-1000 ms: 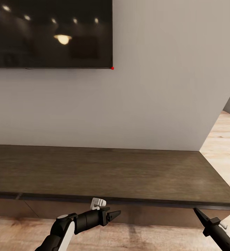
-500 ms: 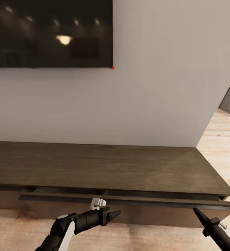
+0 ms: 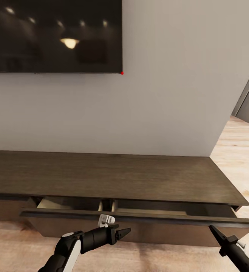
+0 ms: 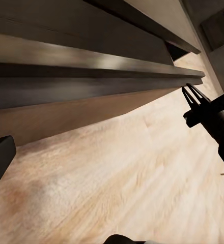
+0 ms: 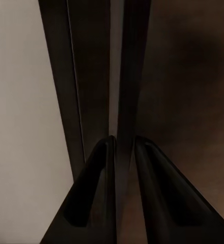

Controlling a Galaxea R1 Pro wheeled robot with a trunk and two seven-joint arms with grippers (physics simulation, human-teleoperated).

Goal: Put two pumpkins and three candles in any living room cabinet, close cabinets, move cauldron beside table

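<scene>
A: Right wrist view: right gripper (image 5: pixel 123 152) has its two fingers clamped on the thin top lip of the drawer front (image 5: pixel 126 76).

B: Head view agrees. Right gripper (image 3: pixel 215 230) sits at the right end of the drawer front (image 3: pixel 139 218); drawer partly out of the cabinet (image 3: pixel 113 175), pale interior showing.

A: Left gripper (image 3: pixel 125 231)?

B: Tips wide apart, holding nothing, just below the drawer front near its middle, above the plank floor (image 3: pixel 11 245).

A: No pumpkins or candles in these frames. Risks?

B: My judgement: pulling from one end may rack the long drawer and jam it. The lip is thin, so the fingers could slip off.
</scene>
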